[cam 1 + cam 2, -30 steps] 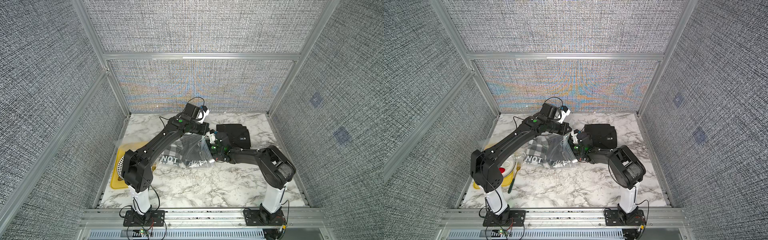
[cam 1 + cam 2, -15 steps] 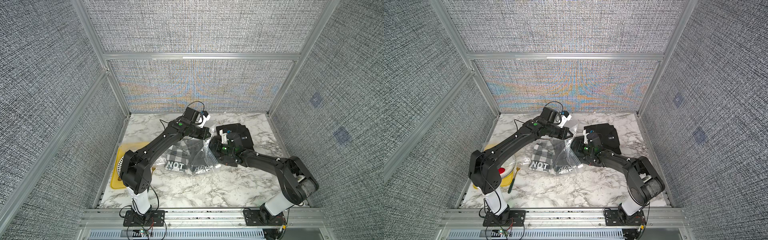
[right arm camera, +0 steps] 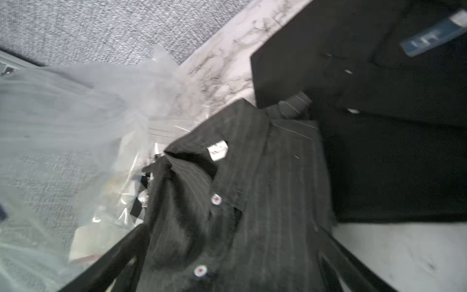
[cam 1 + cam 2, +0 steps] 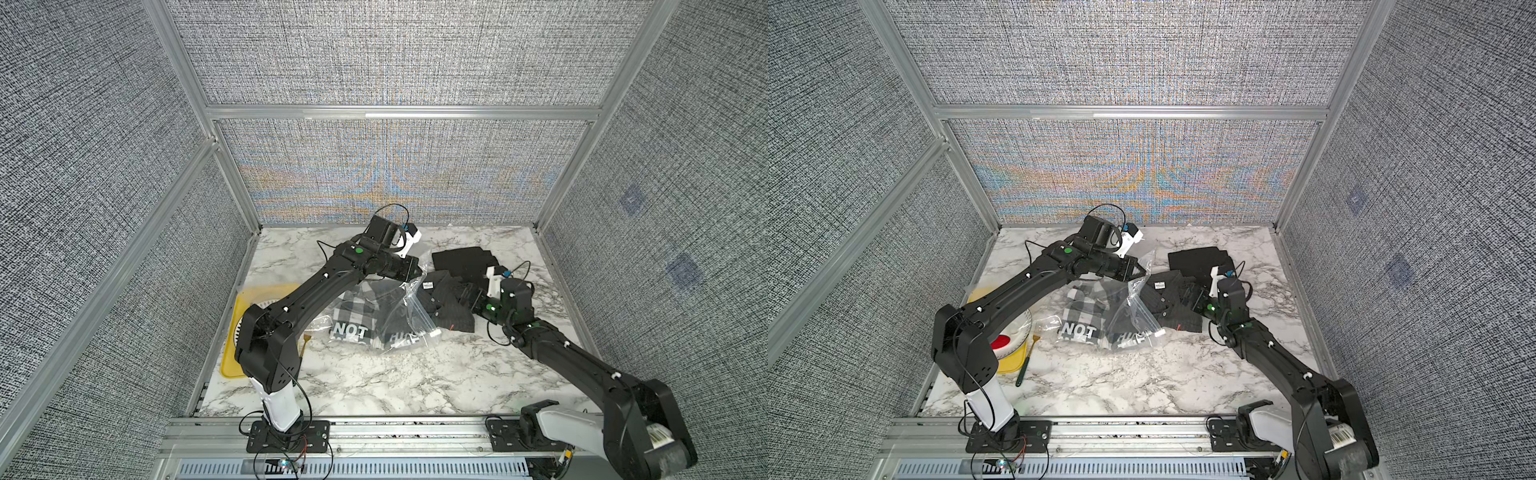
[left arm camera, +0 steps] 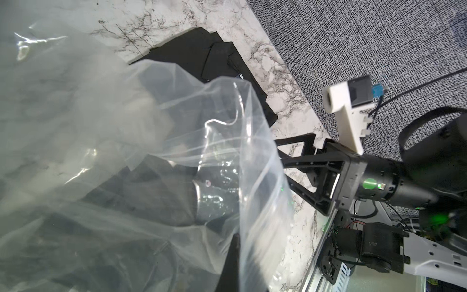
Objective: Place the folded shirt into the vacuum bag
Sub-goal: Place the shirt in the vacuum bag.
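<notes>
The vacuum bag (image 4: 409, 322) (image 4: 1136, 318) lies mid-table, clear and crinkly, with a checked garment (image 4: 353, 305) inside. My left gripper (image 4: 419, 271) (image 5: 237, 268) is shut on the bag's upper edge and holds its mouth raised. A dark pinstriped folded shirt (image 4: 446, 307) (image 3: 252, 189) lies on the table just outside the mouth, its collar end touching the plastic. My right gripper (image 4: 467, 294) (image 3: 232, 227) stands open over this shirt, one finger (image 3: 113, 257) on each side of it.
A second black folded shirt (image 4: 461, 259) (image 3: 391, 126) lies behind, near the back right. A yellow tray (image 4: 1013, 363) with a white plate (image 4: 1021, 332) sits at the left under my left arm. A green-handled utensil (image 4: 1023, 370) lies beside the tray.
My right gripper has drawn back to the right, out from the bag's mouth, to stand over the pinstriped shirt, and its jaws have widened. The left gripper has shifted slightly toward the front with the bag edge.
</notes>
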Controlling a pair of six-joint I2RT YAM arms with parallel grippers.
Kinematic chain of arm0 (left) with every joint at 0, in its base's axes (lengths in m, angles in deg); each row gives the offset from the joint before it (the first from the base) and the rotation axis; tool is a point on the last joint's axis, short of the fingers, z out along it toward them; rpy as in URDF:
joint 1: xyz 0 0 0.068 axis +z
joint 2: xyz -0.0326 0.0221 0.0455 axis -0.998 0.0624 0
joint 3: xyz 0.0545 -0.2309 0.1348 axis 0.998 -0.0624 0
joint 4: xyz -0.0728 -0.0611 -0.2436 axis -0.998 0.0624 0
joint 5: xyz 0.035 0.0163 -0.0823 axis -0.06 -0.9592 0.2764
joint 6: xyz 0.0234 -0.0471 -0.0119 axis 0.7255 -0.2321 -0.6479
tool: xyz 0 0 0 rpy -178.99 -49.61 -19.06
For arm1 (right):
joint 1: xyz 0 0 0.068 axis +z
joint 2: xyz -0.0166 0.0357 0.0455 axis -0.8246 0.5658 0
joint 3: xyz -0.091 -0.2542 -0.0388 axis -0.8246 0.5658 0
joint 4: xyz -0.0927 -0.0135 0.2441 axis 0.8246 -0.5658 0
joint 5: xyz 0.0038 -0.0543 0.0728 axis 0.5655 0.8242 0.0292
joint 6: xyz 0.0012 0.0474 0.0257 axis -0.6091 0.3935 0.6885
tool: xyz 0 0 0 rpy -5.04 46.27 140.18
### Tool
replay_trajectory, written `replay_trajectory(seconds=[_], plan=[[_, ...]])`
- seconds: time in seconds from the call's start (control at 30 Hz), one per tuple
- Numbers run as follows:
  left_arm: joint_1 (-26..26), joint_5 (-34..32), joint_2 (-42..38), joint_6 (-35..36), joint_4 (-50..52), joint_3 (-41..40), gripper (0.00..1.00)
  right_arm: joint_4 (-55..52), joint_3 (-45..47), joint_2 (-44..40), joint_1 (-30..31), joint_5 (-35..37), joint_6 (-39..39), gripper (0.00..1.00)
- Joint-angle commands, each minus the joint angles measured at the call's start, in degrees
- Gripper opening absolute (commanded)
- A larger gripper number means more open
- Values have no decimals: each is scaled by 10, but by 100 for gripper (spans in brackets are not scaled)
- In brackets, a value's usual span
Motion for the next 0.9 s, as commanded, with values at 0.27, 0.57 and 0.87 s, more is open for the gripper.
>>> replay_trajectory(seconds=[0.27, 0.57, 0.87], plan=[[-24, 22, 39, 0, 1, 23, 0, 142, 144, 6, -54, -175, 84, 99], [-53, 34, 68, -11, -14, 29, 0, 306, 176, 107, -53, -226, 139, 34], [-58, 36, 70, -13, -17, 31, 0, 284, 116, 78, -26, -238, 151, 0]])
